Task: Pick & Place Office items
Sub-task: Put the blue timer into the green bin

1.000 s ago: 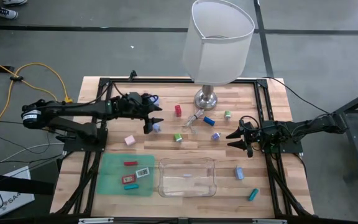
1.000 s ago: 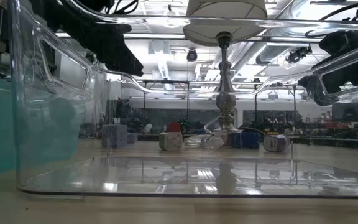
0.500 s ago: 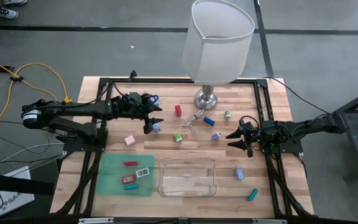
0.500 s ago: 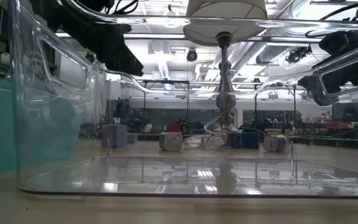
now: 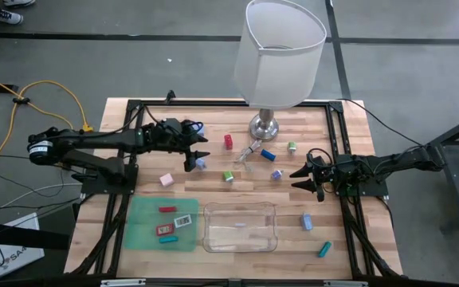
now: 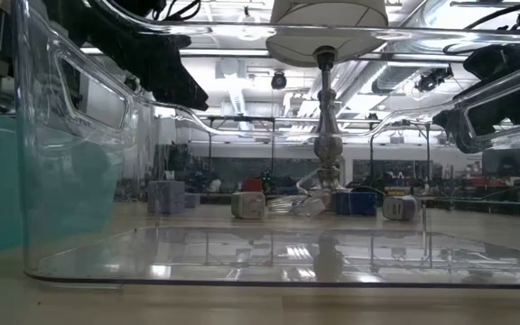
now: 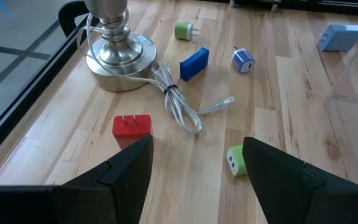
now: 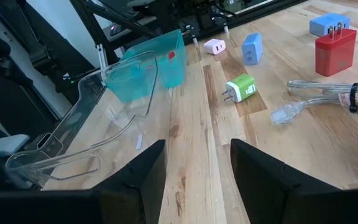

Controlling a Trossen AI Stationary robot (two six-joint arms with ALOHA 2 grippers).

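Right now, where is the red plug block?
In the high view the red plug block sits at the table's far middle, just left of the lamp base, with the clear cable bundle to its right.

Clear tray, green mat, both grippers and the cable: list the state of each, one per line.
Clear tray: upright, empty.
Green mat: flat, carrying four small items.
Left gripper: open, holding nothing.
Right gripper: open, holding nothing.
Cable: bundled with a tie, lying beside the lamp base.
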